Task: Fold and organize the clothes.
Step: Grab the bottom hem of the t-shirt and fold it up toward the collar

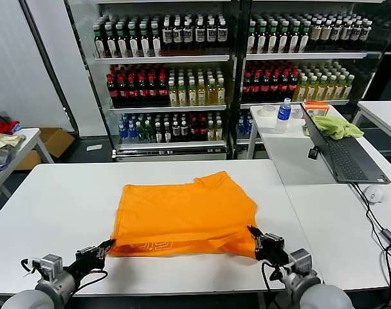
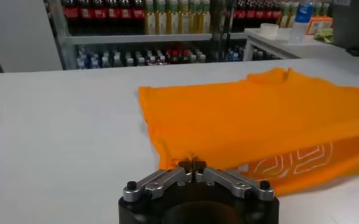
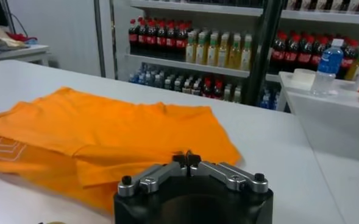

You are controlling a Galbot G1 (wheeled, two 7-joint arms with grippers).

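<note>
An orange T-shirt (image 1: 186, 215) lies partly folded on the white table (image 1: 54, 212), a little toward the near edge, with a strip of white lettering (image 1: 150, 245) along its front hem toward the robot's left. The left gripper (image 1: 106, 245) sits at the shirt's near left corner, and in the left wrist view its two fingertips (image 2: 192, 165) are pressed together with the orange hem (image 2: 185, 159) right at their tips; the cloth appears pinched there, though the contact point itself is small and partly hidden by the gripper body. The right gripper (image 1: 253, 232) is at the near right corner, and in the right wrist view its tips (image 3: 188, 159) are likewise closed against each other, with a folded layer of the shirt (image 3: 106, 137) just beyond them; whether any fabric is actually caught between them cannot be made out, since the gripper housing blocks the lowest part of the cloth. Both arms are cut off by the bottom of the head view, showing only wrists and cables. Behind the table stand shelves of bottles (image 1: 163, 84). On a second table to the robot's right rest a laptop (image 1: 340, 151), a yellow-green cloth (image 1: 337, 125), a water bottle (image 1: 283, 114) and a roll of tape (image 1: 267, 111), with a mouse (image 1: 374, 193) farther forward. At the far left, a side table (image 1: 15, 149) holds red and cream fabrics (image 1: 4, 134), only partly in view.
</note>
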